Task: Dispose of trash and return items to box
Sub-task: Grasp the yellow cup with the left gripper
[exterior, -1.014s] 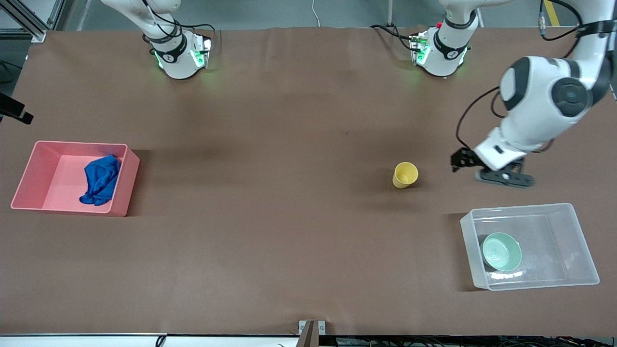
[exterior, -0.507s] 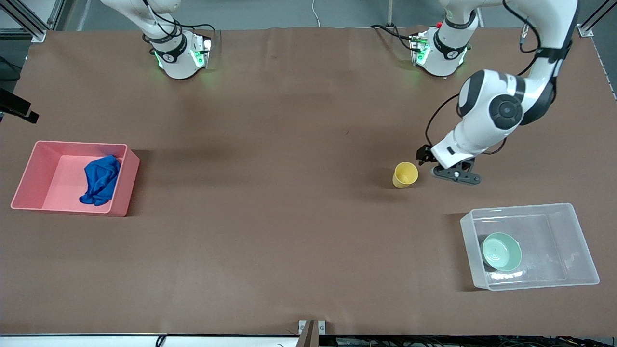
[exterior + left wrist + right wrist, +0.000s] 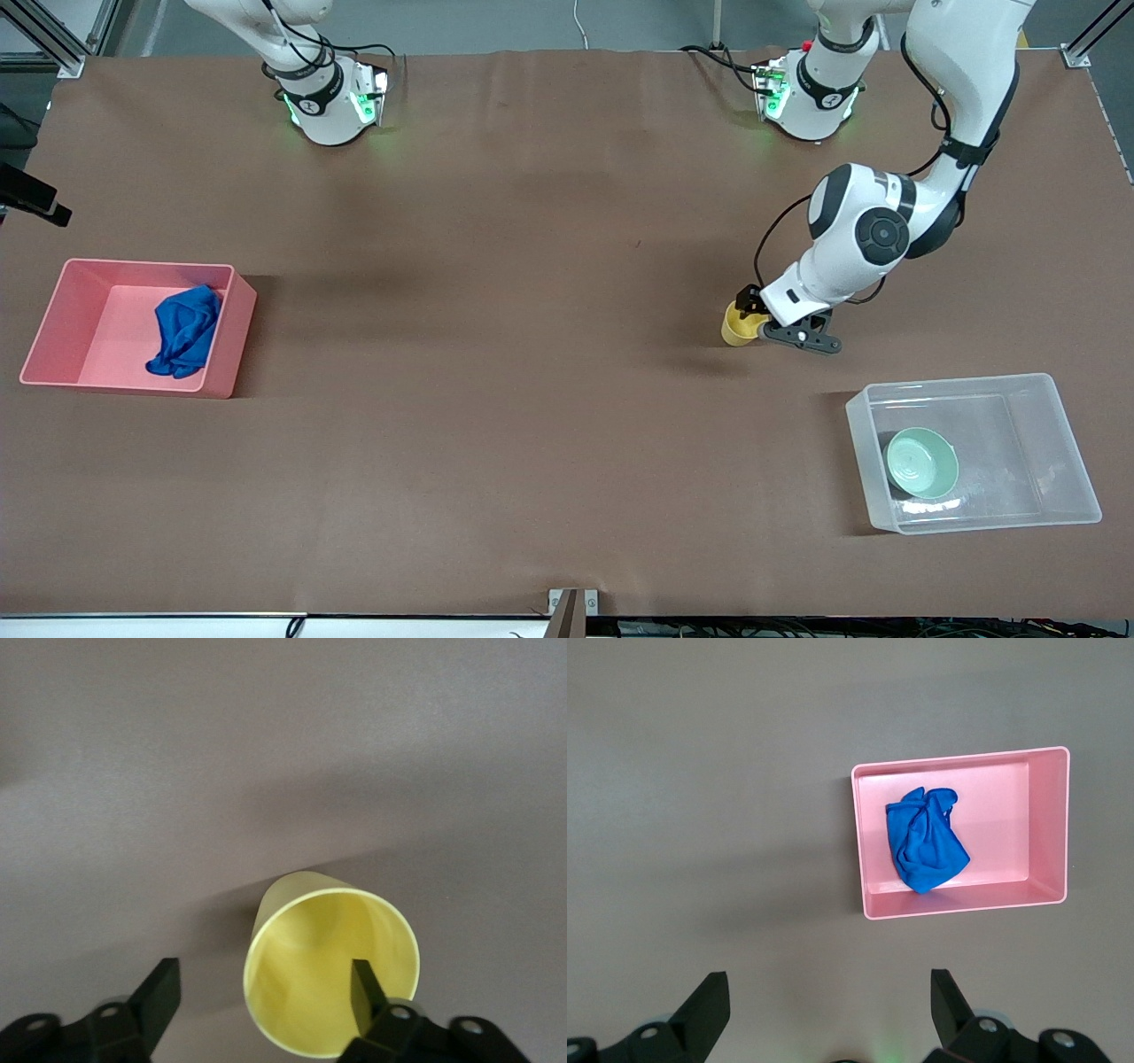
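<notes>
Left gripper [image 3: 257, 997]: fingers [image 3: 160, 992] apart, straddling the yellow cup's [image 3: 736, 324] rim, one finger inside, one outside; contact not discernible. Cup upright on table [image 3: 532, 425], near clear box [image 3: 1067, 443], which holds the green bowl [image 3: 921, 462].

Right gripper [image 3: 824, 1005]: waiting, fingers wide apart, high over pink bin [image 3: 1050, 828] containing blue rag [image 3: 924, 840].

We see a yellow cup [image 3: 734, 326], a pale mint-green bowl [image 3: 921, 462] in the clear tub [image 3: 1063, 416], a royal-blue rag [image 3: 186, 330] in the pink bin [image 3: 53, 310], on a brown table [image 3: 532, 399].
</notes>
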Tool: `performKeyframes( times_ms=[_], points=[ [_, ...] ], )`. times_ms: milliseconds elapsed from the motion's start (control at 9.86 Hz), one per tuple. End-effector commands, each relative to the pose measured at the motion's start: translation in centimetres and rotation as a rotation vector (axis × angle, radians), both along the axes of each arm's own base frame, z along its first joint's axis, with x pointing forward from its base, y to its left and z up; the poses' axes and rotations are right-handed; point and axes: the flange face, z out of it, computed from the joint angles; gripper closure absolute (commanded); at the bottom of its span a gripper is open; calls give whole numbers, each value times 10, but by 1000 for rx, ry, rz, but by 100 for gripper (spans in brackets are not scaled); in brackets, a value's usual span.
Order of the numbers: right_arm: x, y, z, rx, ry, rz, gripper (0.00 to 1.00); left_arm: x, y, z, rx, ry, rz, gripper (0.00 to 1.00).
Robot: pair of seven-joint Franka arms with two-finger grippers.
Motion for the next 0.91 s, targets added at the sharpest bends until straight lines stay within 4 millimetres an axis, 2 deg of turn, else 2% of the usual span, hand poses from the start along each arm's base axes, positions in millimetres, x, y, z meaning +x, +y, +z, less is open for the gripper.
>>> performKeyframes(
  times_ms=[0, 304, 406, 609, 812],
  points=[
    [-7, 1, 2, 12, -3, 7, 0, -5, -2, -24, -1, 22, 17, 85],
    [-8, 0, 1, 12, 2, 6, 0, -3, -3, -31, 2, 6, 0, 100],
    [-8, 0, 0, 13, 3, 6, 0, 0, -2, -30, 2, 2, 0, 100],
    [-8, 0, 0, 13, 3, 6, 0, 8, 2, -19, -1, -22, 8, 100],
    [-8, 0, 2, 12, -1, 6, 0, 23, 4, 0, -7, -59, 15, 100]
  ],
)
